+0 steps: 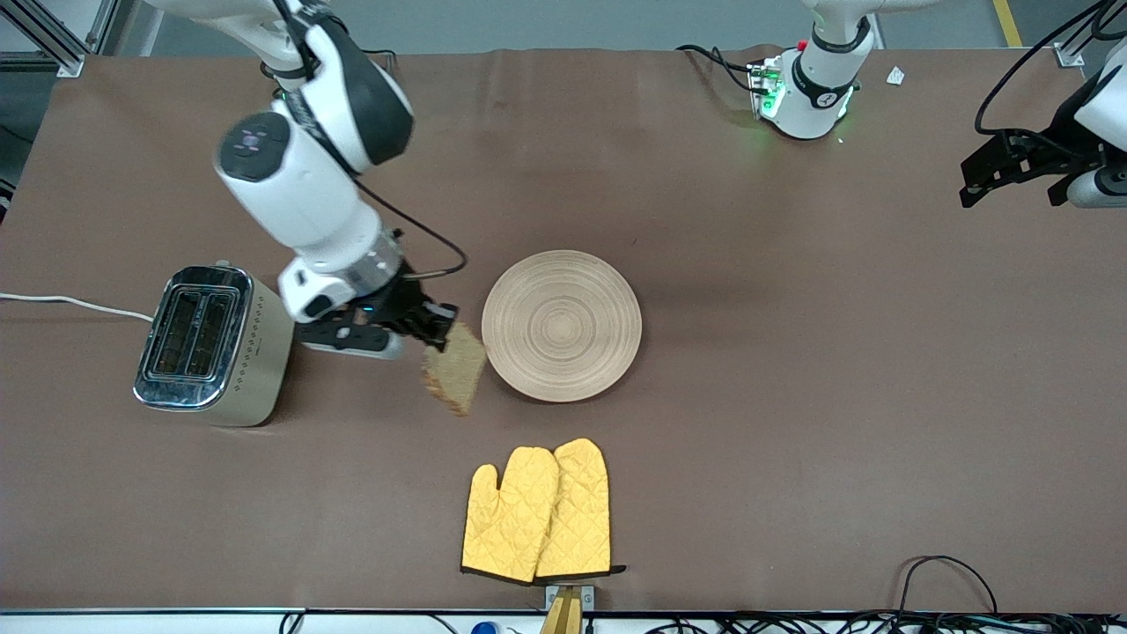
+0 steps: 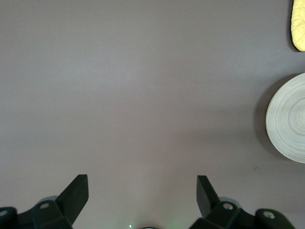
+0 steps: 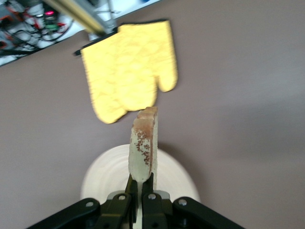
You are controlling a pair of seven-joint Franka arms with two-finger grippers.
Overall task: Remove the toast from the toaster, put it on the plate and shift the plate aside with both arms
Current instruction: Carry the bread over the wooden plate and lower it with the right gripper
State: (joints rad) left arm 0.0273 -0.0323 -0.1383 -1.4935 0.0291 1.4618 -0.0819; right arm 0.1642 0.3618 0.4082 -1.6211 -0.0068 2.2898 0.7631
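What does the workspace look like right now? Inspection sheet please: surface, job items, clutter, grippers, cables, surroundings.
Surface: brown table, no spills seen.
Job's things: toast held in the air between toaster and plate; the plate has nothing on it.
Clutter: a pair of yellow oven mitts, nearer the front camera than the plate.
Grippers: right gripper shut on the toast's edge; left gripper open, waiting over bare table at the left arm's end.
Cables: white toaster cord on the table; black cables along the table's near edge.
Surroundings: grey floor and an aluminium frame past the table's edge.
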